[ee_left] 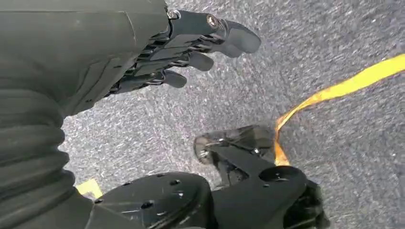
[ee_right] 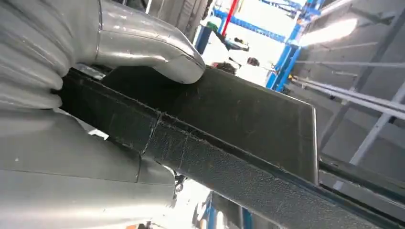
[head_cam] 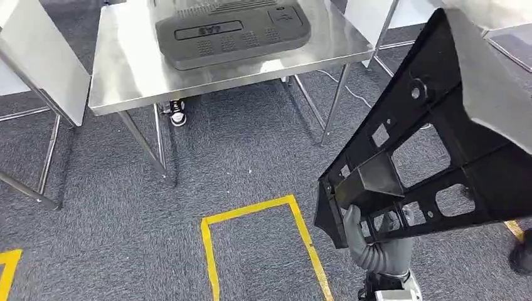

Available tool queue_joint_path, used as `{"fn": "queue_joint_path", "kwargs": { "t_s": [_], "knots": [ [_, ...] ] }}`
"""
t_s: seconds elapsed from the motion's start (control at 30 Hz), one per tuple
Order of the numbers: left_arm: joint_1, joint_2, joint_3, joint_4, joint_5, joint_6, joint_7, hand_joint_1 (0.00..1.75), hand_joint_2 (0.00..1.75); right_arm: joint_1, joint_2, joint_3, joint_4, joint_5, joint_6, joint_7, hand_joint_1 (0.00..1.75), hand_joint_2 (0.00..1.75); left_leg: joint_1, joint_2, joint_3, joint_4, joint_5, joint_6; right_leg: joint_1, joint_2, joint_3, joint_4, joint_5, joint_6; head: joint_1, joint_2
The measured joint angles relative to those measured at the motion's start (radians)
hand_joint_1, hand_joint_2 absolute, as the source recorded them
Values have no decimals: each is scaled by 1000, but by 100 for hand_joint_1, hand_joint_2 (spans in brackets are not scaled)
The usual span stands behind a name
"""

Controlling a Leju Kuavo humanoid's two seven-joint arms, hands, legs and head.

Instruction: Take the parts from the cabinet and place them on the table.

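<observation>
Nearest in the head view, the right robot hand (head_cam: 379, 248) comes up from below with its grey fingers curled around the lower end of a large black plastic panel (head_cam: 433, 150). The panel has cut-out windows, ribs and small round holes, and it slants up and away to the right, held in the air over the carpet and well apart from the tabletop. In the right wrist view the thick grey thumb (ee_right: 157, 57) presses on the flat dark face of the same panel (ee_right: 229, 124), whose rough moulded edge runs across below it, so this robot hand has a firm hold on the part.

The left robot hand (ee_left: 186, 43) hangs over the grey carpet (ee_left: 334, 143) with its dark fingers loosely apart and slightly bent, holding nothing. A strip of yellow tape (ee_left: 344, 88) crosses the carpet beneath it.

Farther out on the floor, yellow tape (head_cam: 251, 216) marks an open-ended rectangle in front of the robot. Beyond it stands a steel tabletop (head_cam: 132, 69) on thin metal legs. A second dark grey plastic part (head_cam: 232, 31), wide and shallow with slotted grilles and a recessed strip, lies flat on it. A shoe (head_cam: 178, 115) shows under the table.
</observation>
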Motion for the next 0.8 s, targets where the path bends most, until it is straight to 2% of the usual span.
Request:
{"fn": "queue_joint_path", "kwargs": {
  "t_s": [0.03, 0.07, 0.1, 0.17, 0.2, 0.23, 0.27, 0.33, 0.37, 0.4, 0.43, 0.47, 0.5, 0.53, 0.57, 0.6, 0.7, 0.73, 0.77, 0.8],
  "knots": [
    [0, 1, 0, 0, 0, 0, 0, 0, 175, 0, 0, 0, 0, 0, 0, 0, 175, 175, 4, 2, 33, -82, 48, -1, -1, 1, 11, 0, -8, 6, -1, 0],
    [1, 0, 0, 1, 0, -1, 1, 0, 175, 0, 0, 0, 0, 0, 0, 0, 175, 175, 2, -1, 51, -114, 46, -6, 10, 2, 7, 2, -17, 16, -2, 0],
    [-2, 0, 0, 1, 0, -2, 0, 0, 175, 0, 0, -2, 0, 0, -2, 0, 175, 175, 0, -3, 59, -132, 33, 4, 12, 4, 10, 5, -21, 22, -5, 0],
    [-3, 0, 0, 1, -1, -2, 1, 0, 175, 0, 3, -5, 0, 0, -2, 0, 175, 175, -6, -4, 52, -130, 31, 15, 9, 3, 9, -8, -18, 29, -2, 0],
    [-3, 0, 0, 1, -2, -2, 1, 0, 175, 0, 4, -6, 0, 0, -3, 0, 175, 175, -6, -5, 51, -134, 34, 22, 10, 3, 17, -10, -19, 35, 0, 0],
    [-3, -1, -1, 0, -2, -2, 1, 0, 175, 0, 4, -9, 0, 0, -4, 0, 175, 175, 0, -5, 58, -141, 36, 31, 9, 2, 8, 0, -25, 39, -1, 0],
    [-2, 0, -1, 0, -2, -2, 0, 0, 175, 0, 4, -11, -1, 0, -5, 0, 175, 175, 0, -4, 61, -143, 35, 36, 9, -1, -6, 36, -39, 38, 2, 0],
    [-3, 0, -1, 0, -2, -2, 0, 0, 175, 0, 6, -14, -1, 0, -5, 0, 175, 175, -3, -4, 63, -143, 31, 46, 11, -1, -91, 187, -90, 28, 5, 0],
    [-4, 0, -1, 0, -2, -2, 0, 0, 175, 0, 5, -15, 0, 0, -5, 0, 175, 175, -5, -4, 64, -143, 28, 50, 11, -1, -138, 261, -109, 26, 5, 0],
    [-3, 0, -2, 0, -2, -3, 0, 0, 175, 0, 6, -18, 0, -1, -5, 0, 175, 175, -6, -5, 67, -143, 25, 53, 11, -1, -177, 314, -115, 29, 5, 0],
    [-3, 0, -2, 0, -3, -3, 0, 0, 175, 0, 6, -20, 0, -1, -5, 0, 175, 175, -7, -6, 72, -143, 22, 53, 11, -1, -190, 309, -96, 36, 4, 0],
    [-3, 0, -2, 0, -3, -3, 0, 0, 175, 0, 6, -23, 0, -1, -5, 0, 175, 175, -7, -7, 78, -143, 17, 53, 11, -1, -178, 261, -61, 46, 5, 0],
    [-3, -1, -2, 0, -4, -3, 0, 0, 175, 0, 6, -25, 0, -1, -5, 0, 175, 175, -6, -9, 85, -143, 13, 51, 11, -1, -147, 178, -15, 56, 6, 0],
    [-3, -1, -3, 0, -5, -3, 0, 0, 175, 0, 6, -26, 0, -1, -5, 0, 175, 175, -6, -11, 92, -143, 8, 49, 11, -3, -112, 89, 26, 61, 5, 0],
    [-4, -2, -3, 0, -5, -4, 0, 0, 175, -1, 6, -27, 0, -1, -4, 0, 175, 175, -11, -12, 93, -142, 3, 43, 15, -7, -89, 17, 45, 54, 9, 0],
    [-5, -2, -3, 0, -8, -4, 0, 0, 175, 0, 8, -27, 0, -1, -3, 0, 175, 175, -17, -15, 94, -142, -5, 36, 19, -6, -78, 14, 48, 41, 6, 0],
    [-5, -2, -3, 0, -10, -3, -1, 0, 175, 0, 9, -30, 0, -1, -1, 0, 175, 175, -17, -13, 101, -154, -5, 24, 22, -6, -79, 12, 48, 24, 6, 0],
    [-5, 0, -3, 0, -11, -3, -1, 0, 175, 0, 11, -30, 0, -1, -1, 0, 175, 175, -12, -10, 102, -145, -12, 17, 0, -6, -69, 2, 51, 15, 5, 0],
    [-5, 0, -4, 0, -11, -3, -1, 0, 175, 0, 12, -30, 0, -1, 1, 0, 175, 175, -15, -5, 97, -121, -25, 14, 5, -6, -63, 0, 48, 10, 2, 0],
    [-5, 0, -3, 0, -11, -3, -1, 0, 175, 0, 13, -30, 0, 0, 1, 0, 175, 175, -13, -4, 65, -48, -65, 13, 4, -8, -56, 0, 44, -1, -1, 0]
  ]
}}
